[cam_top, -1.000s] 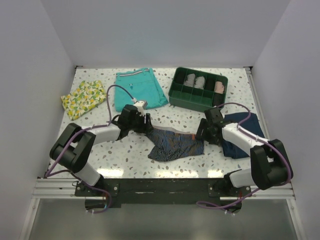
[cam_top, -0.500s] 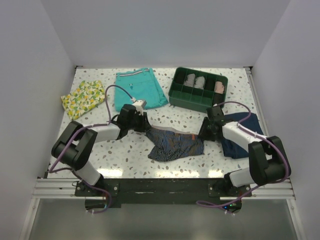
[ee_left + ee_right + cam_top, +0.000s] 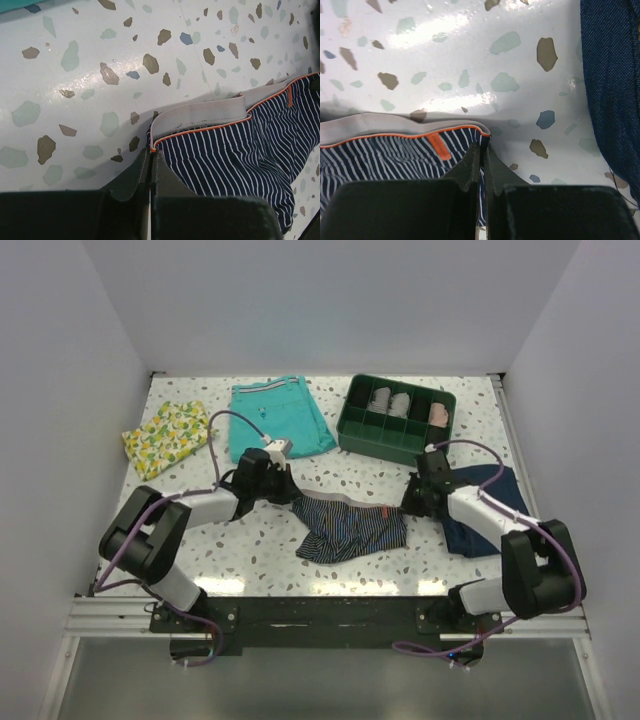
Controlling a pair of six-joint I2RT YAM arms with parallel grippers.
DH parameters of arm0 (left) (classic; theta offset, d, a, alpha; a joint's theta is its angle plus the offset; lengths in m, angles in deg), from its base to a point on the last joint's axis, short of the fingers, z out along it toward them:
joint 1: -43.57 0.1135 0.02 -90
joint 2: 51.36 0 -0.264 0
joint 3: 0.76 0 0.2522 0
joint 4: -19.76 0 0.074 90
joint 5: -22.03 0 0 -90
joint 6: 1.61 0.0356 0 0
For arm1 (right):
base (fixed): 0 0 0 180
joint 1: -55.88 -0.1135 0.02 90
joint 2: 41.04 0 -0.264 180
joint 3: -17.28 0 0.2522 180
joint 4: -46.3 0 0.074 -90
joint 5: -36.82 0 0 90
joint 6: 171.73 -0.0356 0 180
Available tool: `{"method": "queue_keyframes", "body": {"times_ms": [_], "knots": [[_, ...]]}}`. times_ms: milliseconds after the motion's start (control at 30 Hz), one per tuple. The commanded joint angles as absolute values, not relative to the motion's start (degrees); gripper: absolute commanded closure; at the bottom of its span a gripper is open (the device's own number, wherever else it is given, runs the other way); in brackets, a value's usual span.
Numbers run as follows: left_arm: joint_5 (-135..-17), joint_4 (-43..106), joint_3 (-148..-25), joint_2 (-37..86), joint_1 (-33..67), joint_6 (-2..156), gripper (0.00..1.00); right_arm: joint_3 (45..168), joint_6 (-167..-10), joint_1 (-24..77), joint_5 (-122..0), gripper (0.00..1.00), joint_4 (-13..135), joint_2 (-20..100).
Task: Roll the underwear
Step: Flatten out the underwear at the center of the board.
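The underwear, dark navy with thin pale stripes, a grey waistband and an orange edge, lies crumpled at the table's middle. My left gripper is shut on its left waistband corner; in the left wrist view the gripper pinches the striped underwear at the orange edge. My right gripper is shut on the right waistband corner. From the right wrist, that gripper bites the underwear beside an orange tag.
A plain navy garment lies beneath the right arm and shows as plain navy garment at the right wrist. Teal shorts, a lemon-print cloth and a green divided bin with rolled items sit at the back.
Both grippers have shut on the waistband corners. The right gripper shifted slightly right and back; the underwear's right side pulled a little tauter.
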State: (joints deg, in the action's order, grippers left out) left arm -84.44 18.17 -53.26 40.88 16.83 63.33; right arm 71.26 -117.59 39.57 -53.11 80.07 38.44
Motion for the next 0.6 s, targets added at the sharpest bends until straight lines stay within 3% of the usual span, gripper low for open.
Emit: {"method": "queue_keyframes", "body": {"times_ms": [0, 200, 567], "knots": [[-83.2, 20.3, -54.3, 34.3, 17.2, 63.7, 1.0, 72.3, -115.3, 39.9, -54.3, 1.0, 81.5, 31.4], [-80.9, 30.3, -57.1, 21.7, 17.2, 64.2, 1.0, 75.2, -113.5, 39.8, -56.7, 1.0, 87.0, 19.0], [-77.5, 55.8, -68.8, -3.4, 16.9, 61.9, 1.0, 89.3, -109.3, 39.7, -73.9, 1.0, 95.0, 5.6]]}}
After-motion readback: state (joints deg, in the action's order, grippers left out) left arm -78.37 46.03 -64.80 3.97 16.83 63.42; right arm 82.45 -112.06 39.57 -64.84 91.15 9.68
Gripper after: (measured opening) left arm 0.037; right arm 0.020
